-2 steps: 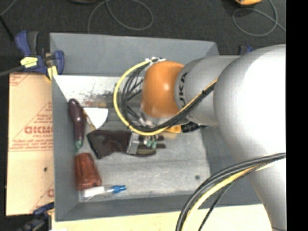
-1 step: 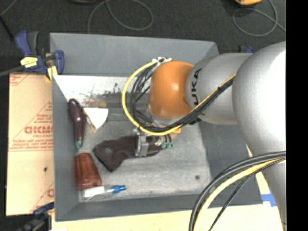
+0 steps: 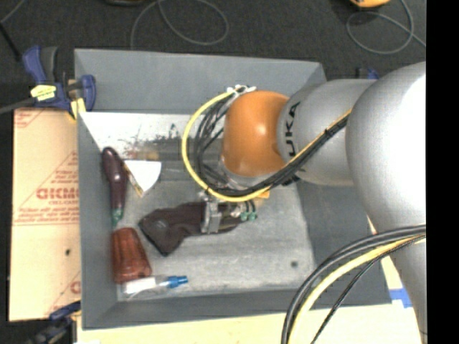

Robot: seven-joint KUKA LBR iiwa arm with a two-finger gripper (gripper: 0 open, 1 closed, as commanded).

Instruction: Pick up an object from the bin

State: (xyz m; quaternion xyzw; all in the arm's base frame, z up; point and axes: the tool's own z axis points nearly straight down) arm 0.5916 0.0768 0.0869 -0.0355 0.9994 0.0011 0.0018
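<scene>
My gripper [image 3: 214, 218] is low in the middle of the bin, on the right end of a dark brown, floppy, pouch-like thing [image 3: 166, 228] that lies flat on the floor. Its upper part is hidden under the arm's orange cover. A reddish-brown ribbed block [image 3: 129, 254] lies to the lower left of the pouch. A clear tube with a blue cap [image 3: 154, 284] lies along the bin's front wall.
A dark purple toy eggplant [image 3: 114, 180] with a green stem lies along the left wall, and a white wedge-shaped piece [image 3: 143, 174] sits beside it. The arm with its cables covers the bin's right half.
</scene>
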